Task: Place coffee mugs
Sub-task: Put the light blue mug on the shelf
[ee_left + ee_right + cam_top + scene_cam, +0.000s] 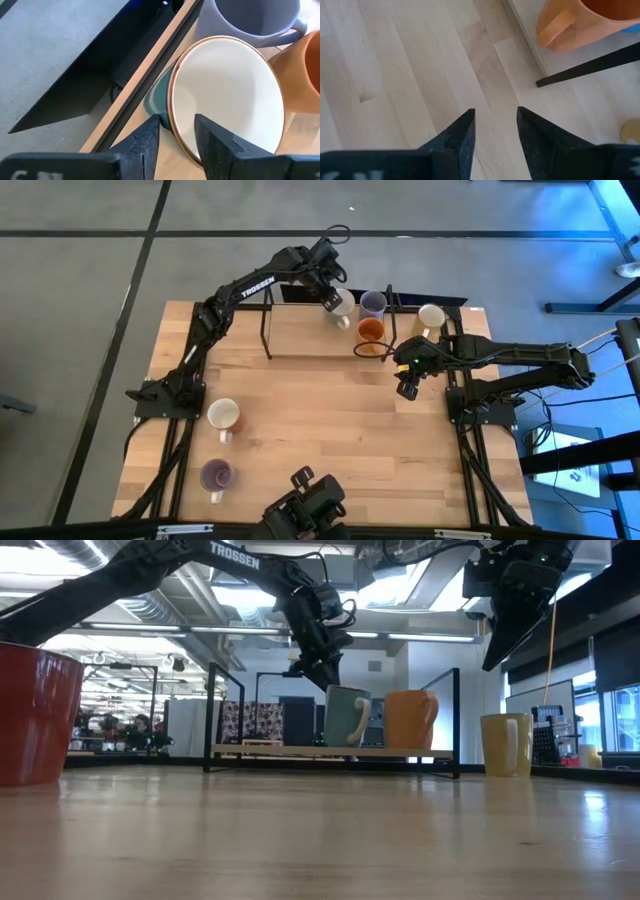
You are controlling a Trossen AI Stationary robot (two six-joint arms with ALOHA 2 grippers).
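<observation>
The left gripper (pixel 333 298) reaches to the 12 o'clock edge of the table (pixel 320 440), where a low black-framed rack (pixel 300 340) stands. Its fingers (pixel 145 145) straddle the copper-edged rim of a white mug (pixel 343 308), one inside and one outside the wall, pinching it; in the low view that mug (pixel 346 717) sits tilted on the rack shelf, not yet flat.

Beside it, toward 1 o'clock, stand the pale lavender mug (pixel 373 303) and the orange mug (pixel 371 331), close together, with a cream mug (pixel 431 318) further toward 2 o'clock, off the rack. At 8 o'clock a white mug with a reddish outside (pixel 223 415) waits, and at 7 o'clock a dark purple mug (pixel 216 475).

The right gripper (pixel 406 385) hovers above bare wood near the rack's 3 o'clock end, its fingers spread apart and holding nothing.

These mugs look like glazed ceramic: rigid, fairly heavy for their size, slick, and liable to chip if knocked against a neighbour or the metal frame. A rim pinch on the wall seems the surest hold, kept opposite the handle so the weight hangs evenly; releasing only once the base sits flat would likely avoid a topple.
</observation>
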